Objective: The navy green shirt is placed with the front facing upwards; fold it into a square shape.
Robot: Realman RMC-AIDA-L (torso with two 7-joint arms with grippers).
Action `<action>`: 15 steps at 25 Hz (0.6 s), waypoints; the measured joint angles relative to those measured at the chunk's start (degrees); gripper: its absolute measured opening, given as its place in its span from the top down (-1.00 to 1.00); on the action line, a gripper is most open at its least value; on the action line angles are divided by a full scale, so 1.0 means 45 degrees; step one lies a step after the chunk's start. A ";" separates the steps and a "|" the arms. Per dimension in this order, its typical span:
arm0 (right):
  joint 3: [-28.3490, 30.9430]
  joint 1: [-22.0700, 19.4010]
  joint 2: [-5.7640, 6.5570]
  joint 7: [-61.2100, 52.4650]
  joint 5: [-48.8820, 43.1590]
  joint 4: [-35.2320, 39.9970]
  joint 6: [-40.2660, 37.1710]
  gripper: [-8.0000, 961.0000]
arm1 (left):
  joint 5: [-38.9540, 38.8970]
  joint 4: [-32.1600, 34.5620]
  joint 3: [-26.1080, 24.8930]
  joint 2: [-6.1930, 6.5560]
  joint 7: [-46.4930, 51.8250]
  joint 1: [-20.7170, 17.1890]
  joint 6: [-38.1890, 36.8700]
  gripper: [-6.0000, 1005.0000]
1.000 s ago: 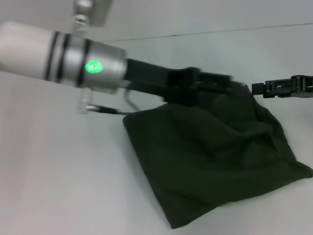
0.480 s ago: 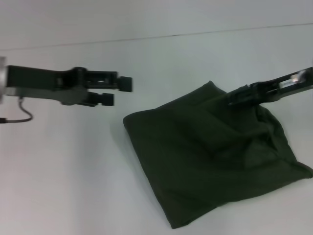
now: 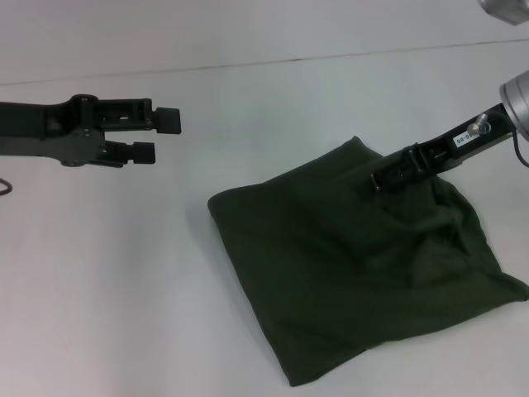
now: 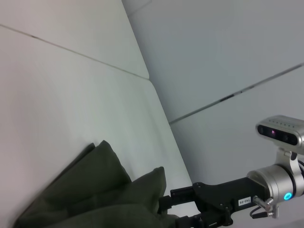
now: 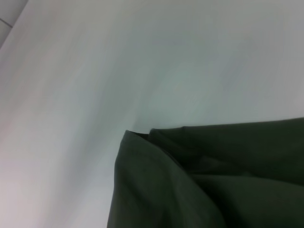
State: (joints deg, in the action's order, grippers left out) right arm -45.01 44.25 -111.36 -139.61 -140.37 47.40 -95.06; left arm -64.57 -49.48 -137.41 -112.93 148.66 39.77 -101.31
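Folded shirt on white table, two end effectors.
Left end effector: fingers apart, empty, above bare table left of shirt. Shirt: rumpled dark-green square, centre-right. Right end effector: at shirt's far edge, grip state unclear. Pale wall beyond.

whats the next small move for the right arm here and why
Probably lift the right gripper clear of the dark olive-green cotton shirt: the shirt already lies folded in a rough square on the white table, and the left gripper hangs open, well apart.

Even, diffuse light, soft shadows, no glare; right wrist view slightly blurred close up.
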 joint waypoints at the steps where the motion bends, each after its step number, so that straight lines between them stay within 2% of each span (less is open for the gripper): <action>1: -0.0005 -0.0030 0.0001 -0.0039 -0.0013 0.0037 -0.0025 -0.55 | -0.0001 0.0004 -0.0006 0.0000 -0.0003 -0.0023 -0.0001 -0.92; 4: -0.0027 -0.0095 -0.0024 0.0027 -0.0024 -0.0086 0.0054 -0.54 | -0.0004 0.0003 -0.0009 -0.0007 -0.0012 -0.0035 0.0020 -0.92; 15: -0.0114 -0.0053 -0.0395 0.0266 -0.0038 -0.0464 0.0545 -0.53 | 0.0038 0.0016 0.0042 -0.0090 -0.0049 -0.0096 0.0090 -0.92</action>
State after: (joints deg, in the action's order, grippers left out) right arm -45.52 44.01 -113.13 -138.41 -140.54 45.31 -92.61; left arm -64.39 -49.41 -137.22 -113.33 148.44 39.34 -100.90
